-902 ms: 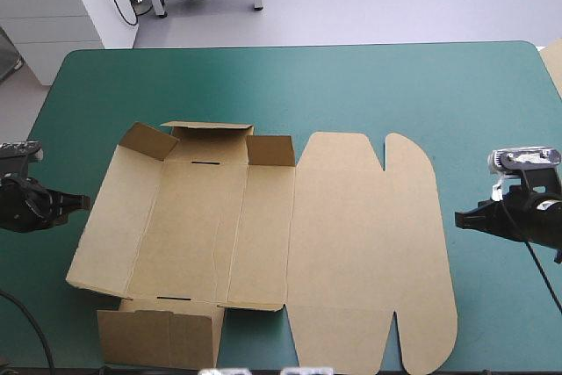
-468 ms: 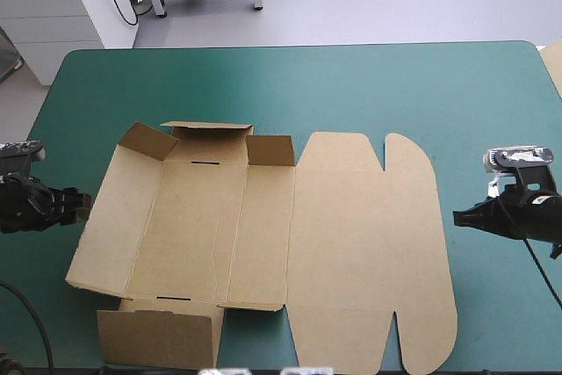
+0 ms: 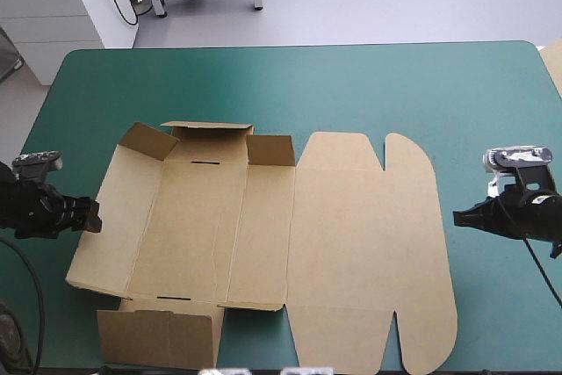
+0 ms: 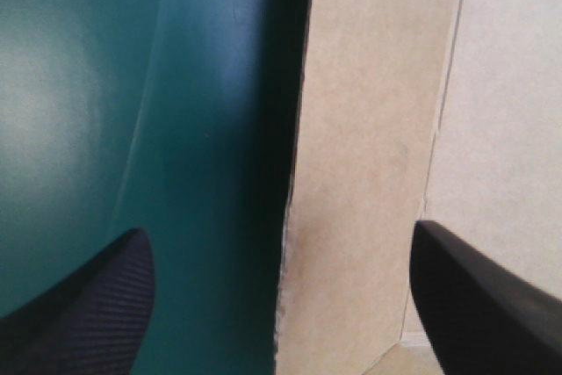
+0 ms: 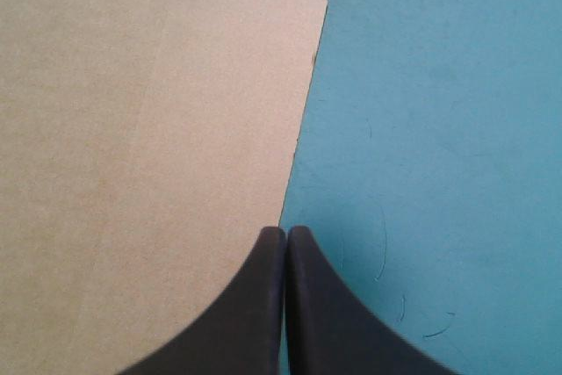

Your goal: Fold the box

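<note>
Across the teal-green table, finds the brown box lying mostly flat at its middle. Looks like wall-raising just starting: left gripper spread open astride the left edge, right gripper pressed closed, empty, at the right edge. Calls next for pinching that left panel and tipping it upright.

Box near tabs cut off at btm edge, high view; left gripper contact w/ box unclear.
</note>
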Available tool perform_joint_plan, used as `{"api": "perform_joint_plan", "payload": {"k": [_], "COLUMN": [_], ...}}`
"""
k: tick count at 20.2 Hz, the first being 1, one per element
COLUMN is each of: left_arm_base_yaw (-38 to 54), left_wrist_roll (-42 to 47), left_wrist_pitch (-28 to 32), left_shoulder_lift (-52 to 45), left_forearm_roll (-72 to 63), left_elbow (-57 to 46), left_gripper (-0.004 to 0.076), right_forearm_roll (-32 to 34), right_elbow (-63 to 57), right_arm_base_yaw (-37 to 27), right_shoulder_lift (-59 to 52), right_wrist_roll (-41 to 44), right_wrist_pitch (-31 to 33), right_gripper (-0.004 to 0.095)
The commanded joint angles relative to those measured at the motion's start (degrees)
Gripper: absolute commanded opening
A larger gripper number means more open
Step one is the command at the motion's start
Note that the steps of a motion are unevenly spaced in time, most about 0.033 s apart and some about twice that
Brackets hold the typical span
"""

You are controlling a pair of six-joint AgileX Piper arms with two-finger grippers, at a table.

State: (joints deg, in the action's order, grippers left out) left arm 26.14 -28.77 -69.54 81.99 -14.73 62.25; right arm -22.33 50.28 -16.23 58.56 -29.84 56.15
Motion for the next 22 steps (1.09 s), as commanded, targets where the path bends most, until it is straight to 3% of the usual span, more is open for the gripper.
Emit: {"api": "perform_joint_plan", "payload": {"k": [1, 4, 13, 22], "left_arm_base_yaw": [0.0, 0.0, 0.0, 0.0], "left_wrist_roll": [-2.5, -5.8, -8.6, -8.4], "left_wrist_pitch": [-2.0, -4.6, -4.6, -4.8], "left_shoulder_lift": [1.9, 4.0, 5.0, 5.0], "left_forearm_roll": [-4.0, -8.6, -12.8, -14.5], "left_elbow": [1.1, 0.3, -3.5, -3.6], "left_gripper": [0.0568, 0.0568, 0.0566, 0.0508], "right_forearm_roll": [-1.2, -1.2, -1.3, -1.3], "right_elbow": [1.4, 1.4, 1.4, 1.4], "right_arm_base_yaw": [-0.3, -0.3, -0.3, -0.3], "right_shoulder_lift": [-0.5, -0.5, -0.5, -0.5], "right_wrist_roll": [-0.5, -0.5, -0.5, -0.5], "right_wrist_pitch": [-1.8, -1.6, -1.0, 0.5], "right_gripper": [-0.0016, -0.0016, -0.0016, -0.0016]}}
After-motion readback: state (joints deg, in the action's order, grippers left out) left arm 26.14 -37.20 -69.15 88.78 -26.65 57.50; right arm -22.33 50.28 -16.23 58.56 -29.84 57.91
